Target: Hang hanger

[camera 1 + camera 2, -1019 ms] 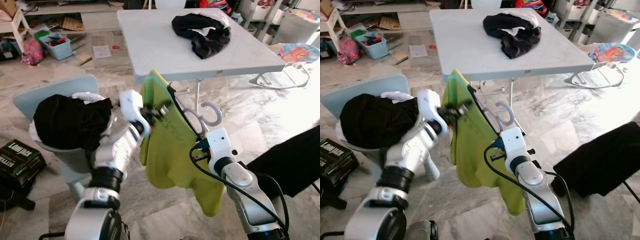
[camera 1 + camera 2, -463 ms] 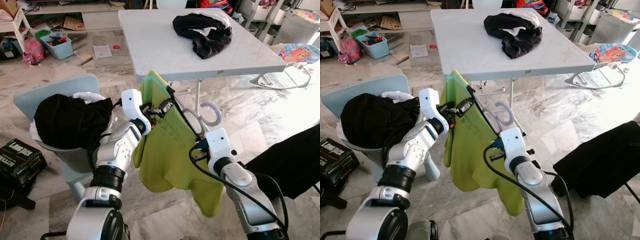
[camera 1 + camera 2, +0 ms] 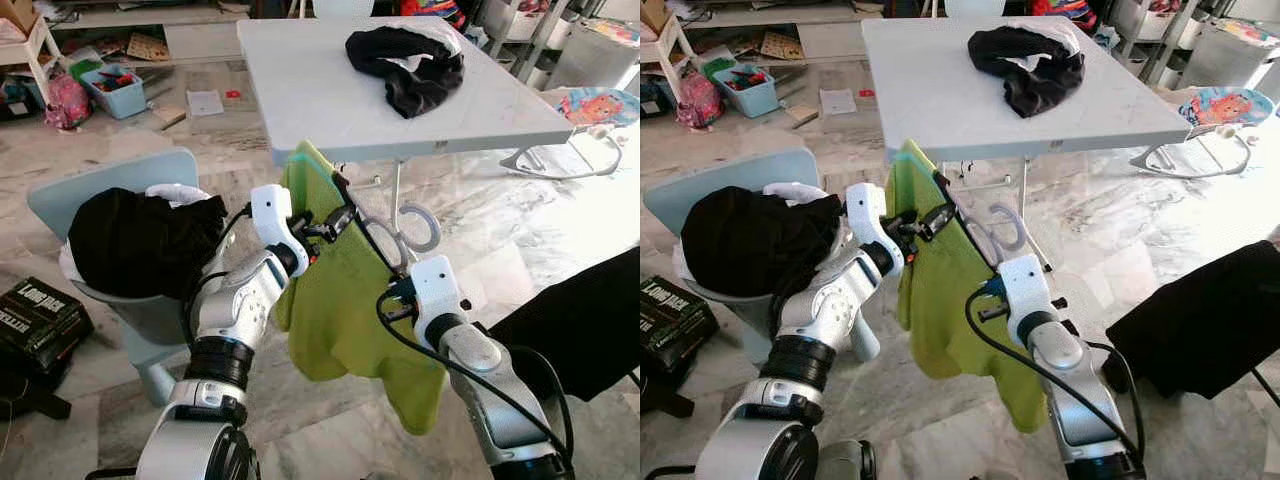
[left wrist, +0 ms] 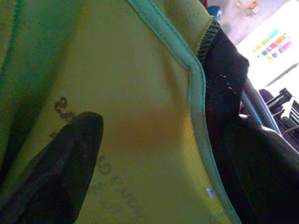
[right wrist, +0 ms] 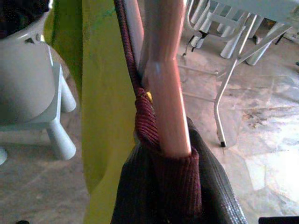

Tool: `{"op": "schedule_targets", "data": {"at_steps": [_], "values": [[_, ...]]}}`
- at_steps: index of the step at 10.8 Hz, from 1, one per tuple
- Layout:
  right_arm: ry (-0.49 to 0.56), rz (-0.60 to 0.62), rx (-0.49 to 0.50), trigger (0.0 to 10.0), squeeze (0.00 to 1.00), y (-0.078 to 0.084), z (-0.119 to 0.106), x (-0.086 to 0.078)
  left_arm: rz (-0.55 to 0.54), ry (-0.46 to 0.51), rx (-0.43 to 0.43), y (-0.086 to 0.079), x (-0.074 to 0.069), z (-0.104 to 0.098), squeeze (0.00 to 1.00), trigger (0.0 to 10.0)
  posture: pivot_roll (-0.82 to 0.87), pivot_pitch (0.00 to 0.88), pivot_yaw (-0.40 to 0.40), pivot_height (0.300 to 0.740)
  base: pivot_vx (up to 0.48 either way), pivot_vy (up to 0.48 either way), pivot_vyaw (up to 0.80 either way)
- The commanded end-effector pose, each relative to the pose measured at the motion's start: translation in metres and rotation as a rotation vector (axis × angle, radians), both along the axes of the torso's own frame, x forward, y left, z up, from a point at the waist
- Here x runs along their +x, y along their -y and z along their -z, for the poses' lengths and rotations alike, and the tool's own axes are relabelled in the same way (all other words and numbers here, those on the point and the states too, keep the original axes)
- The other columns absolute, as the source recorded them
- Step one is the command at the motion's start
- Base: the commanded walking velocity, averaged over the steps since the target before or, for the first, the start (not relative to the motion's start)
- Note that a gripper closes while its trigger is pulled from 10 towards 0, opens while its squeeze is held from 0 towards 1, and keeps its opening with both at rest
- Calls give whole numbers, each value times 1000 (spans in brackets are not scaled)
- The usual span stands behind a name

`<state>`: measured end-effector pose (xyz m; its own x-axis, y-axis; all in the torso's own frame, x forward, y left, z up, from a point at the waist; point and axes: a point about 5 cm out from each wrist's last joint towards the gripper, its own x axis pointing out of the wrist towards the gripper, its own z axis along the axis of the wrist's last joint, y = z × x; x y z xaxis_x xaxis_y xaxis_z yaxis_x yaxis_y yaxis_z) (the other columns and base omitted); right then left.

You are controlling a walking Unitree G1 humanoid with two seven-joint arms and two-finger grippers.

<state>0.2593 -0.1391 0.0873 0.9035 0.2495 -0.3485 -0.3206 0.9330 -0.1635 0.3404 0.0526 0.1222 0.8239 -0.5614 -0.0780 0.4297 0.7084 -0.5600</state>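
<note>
You're looking at a marble floor [image 3: 470,230] with a white folding table [image 3: 330,90] standing ahead; a heap of black clothing [image 3: 410,65] lies on the table's far part, and to the table's near left a pale blue chair [image 3: 110,195] carries another dark bundle [image 3: 140,240]. A blue bin [image 3: 115,90] sits on the floor beyond the table's left edge. Just in front of the table's near edge hangs the yellow-green shirt [image 3: 345,310] on a pale hanger [image 3: 400,235] — its hook curls up clear of the table. Your left gripper [image 3: 335,222] pinches the shirt's collar edge, fingers closed on the fabric. Your right gripper [image 5: 163,186] clamps the hanger's lower arm, below and nearer than the table.
</note>
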Motion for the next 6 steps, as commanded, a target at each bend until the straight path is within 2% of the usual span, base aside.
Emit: {"op": "schedule_targets", "data": {"at_steps": [1,6], "values": [[38,-20,8,10000,0,-3,-9,1,12,15,2,6,4,-6,0,10000,-134,0,-40,740,0,0,0],[18,-80,17,10000,0,-10,-8,-5,38,-33,-24,15,8,1,0,10000,-141,0,-36,740,0,0,0]]}}
